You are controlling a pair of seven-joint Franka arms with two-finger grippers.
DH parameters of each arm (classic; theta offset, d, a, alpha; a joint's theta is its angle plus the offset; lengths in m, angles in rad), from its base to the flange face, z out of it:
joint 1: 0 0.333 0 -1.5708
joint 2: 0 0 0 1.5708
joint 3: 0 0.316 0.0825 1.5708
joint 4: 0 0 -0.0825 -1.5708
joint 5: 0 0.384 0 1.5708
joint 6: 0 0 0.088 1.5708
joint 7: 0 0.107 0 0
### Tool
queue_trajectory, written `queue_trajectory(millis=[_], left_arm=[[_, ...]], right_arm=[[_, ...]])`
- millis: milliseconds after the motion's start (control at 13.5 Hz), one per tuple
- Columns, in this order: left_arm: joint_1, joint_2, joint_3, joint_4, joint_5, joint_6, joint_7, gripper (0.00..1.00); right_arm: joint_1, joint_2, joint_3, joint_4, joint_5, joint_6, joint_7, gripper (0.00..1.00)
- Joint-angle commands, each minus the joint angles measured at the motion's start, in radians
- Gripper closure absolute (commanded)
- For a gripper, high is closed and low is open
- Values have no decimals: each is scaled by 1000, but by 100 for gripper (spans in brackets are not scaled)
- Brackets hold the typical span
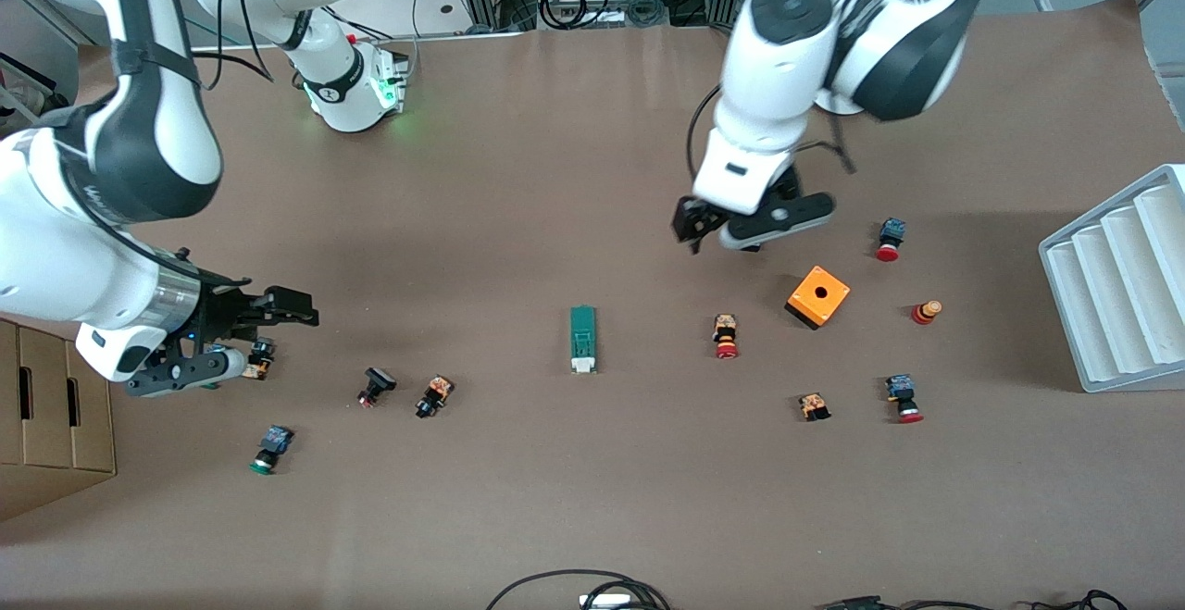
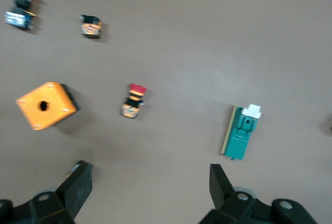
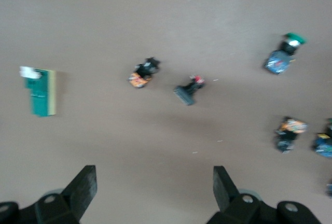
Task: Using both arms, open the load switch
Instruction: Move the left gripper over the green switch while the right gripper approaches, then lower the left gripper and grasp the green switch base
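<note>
– What does the front view add?
– Both white arms and a grey ridged tray [image 1: 1125, 286]; the wrist views show only tabletop, the things on it and fingertips.
– The claws?
– The left gripper [image 2: 150, 193] and right gripper [image 3: 154, 190] both spread wide, holding and touching nothing.
– The narrow green load switch with the white end [image 1: 583, 339]?
– Flat on the brown table [image 1: 555, 175], between both grippers, well apart from each, white end nearer the front camera.

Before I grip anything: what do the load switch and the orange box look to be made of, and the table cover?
Load switch: looks like moulded plastic, matte green body with a white end piece; no metallic shine.
Orange box: likely plastic, smooth uniform orange with a round hole on top and a dark base.
Table cover: matte brown sheet, probably paper or a similar covering; flat, no glare.
</note>
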Motion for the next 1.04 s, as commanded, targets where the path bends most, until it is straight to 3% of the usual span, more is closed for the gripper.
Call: queue_trajectory(millis=[0,296,444,740,962], left_arm=[[0,119,-93,15,211,51,-196,0],[-155,236,-106,18,517,55,-547,0],[-233,280,-103,19,628,60,-588,0],[-311,450,-104,25,1063,80,-918,0],[-345,503,-101,27,1174,80,-970,0]], right_arm=[[46,24,0,12,-70,45,12,0],[36,37,-8,12,-71,67,25,0],[31,46,-8,13,-71,70,99,0],[51,98,-3,18,-85,151,251,0],[83,115,-2,18,-108,162,296,0]])
